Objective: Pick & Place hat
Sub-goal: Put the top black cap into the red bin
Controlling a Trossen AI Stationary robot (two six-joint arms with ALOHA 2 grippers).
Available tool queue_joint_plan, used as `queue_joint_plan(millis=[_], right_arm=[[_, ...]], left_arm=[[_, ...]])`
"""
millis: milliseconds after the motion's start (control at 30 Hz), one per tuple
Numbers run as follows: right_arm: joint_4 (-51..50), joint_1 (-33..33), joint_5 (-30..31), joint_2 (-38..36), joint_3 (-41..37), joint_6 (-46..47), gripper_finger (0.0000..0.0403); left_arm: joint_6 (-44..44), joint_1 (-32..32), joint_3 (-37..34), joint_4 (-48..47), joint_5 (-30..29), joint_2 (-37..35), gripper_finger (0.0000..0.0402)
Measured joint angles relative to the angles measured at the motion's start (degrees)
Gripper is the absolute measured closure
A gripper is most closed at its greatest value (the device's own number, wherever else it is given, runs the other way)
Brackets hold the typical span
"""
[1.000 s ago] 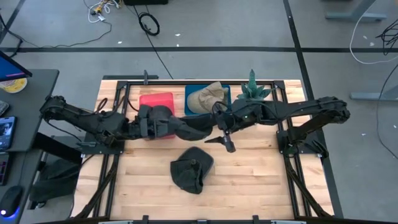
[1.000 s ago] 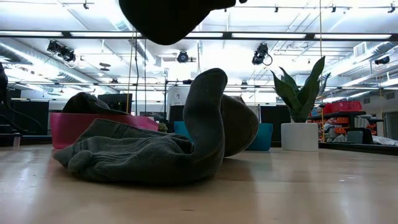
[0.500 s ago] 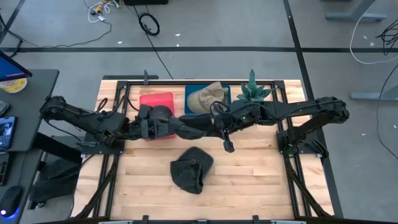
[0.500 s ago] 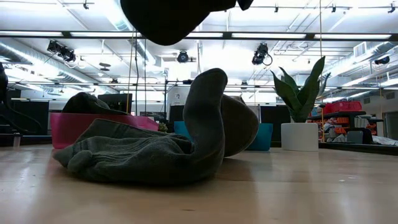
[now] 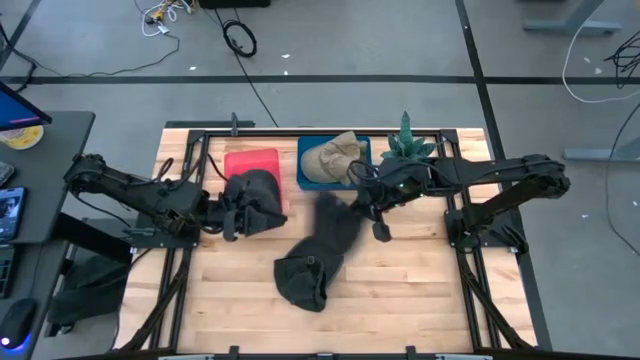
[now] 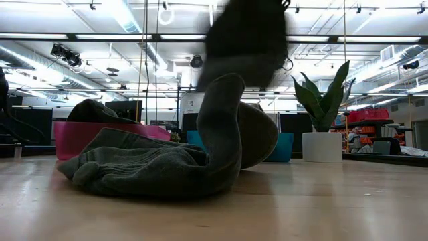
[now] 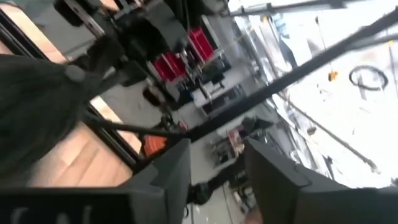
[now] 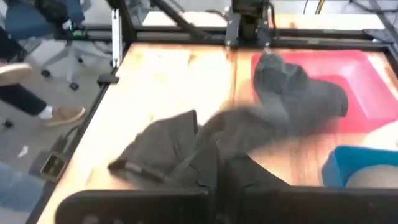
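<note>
While the left arm reaches in from the table's left side, its left gripper (image 5: 232,218) sits beside the red bin (image 5: 250,160), near the back of the wooden table (image 5: 420,300). Seen from the left wrist view, this gripper's two dark fingers (image 7: 168,174) stand clearly apart with nothing between them. A grey hat (image 5: 260,190) lies slumped over the front edge of the red bin, just beside that gripper.

Between the two arms, a smeared dark hat (image 5: 335,225) shows as a motion blur above the middle of the table. From the low view it hangs in the air as a dark smear at the top of the picture, over the hat lying on the table. It is close beside the right gripper (image 5: 380,228), which comes in from the table's right side. This gripper is closed and has hold of the smeared hat.

A dark green hat (image 5: 308,275) lies crumpled on the bare wood at the table's centre, toward the front, under and just in front of the smeared one.

At the back, a blue bin (image 5: 305,170) stands right next to the red bin and holds a tan hat (image 5: 333,155). A small potted plant (image 5: 407,145) stands to the right of the blue bin
</note>
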Motion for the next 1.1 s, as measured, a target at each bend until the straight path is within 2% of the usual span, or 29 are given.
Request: queue_joint_plan(millis=[100, 333, 667, 933, 1100], right_arm=[[-2.06, -0.02, -2.84, -1.00, 0.00, -0.92, 0.0401], [-6.14, -0.02, -16.00, -1.29, 0.00, -2.00, 0.0402], [-4.22, -0.04, -33.72, -1.28, 0.02, 6.32, 0.0403], [-0.60, -0.02, -35.09, -1.24, 0.20, 11.66, 0.0403], [-0.60, -0.02, -35.07, 0.43, 4.72, 13.55, 0.0403]], left_arm=[[0.18, -0.01, 0.00, -2.18, 0.76, -0.02, 0.0214], [5.88, 1.64, -0.04, -7.38, 1.59, 0.54, 0.0168], [21.79, 6.03, -0.04, -5.14, 4.01, 1.13, 0.0156], [24.13, 10.99, -0.02, -3.31, 14.57, 5.16, 0.0156], [24.16, 13.79, -0.02, -2.64, 19.09, 6.06, 0.0156]])
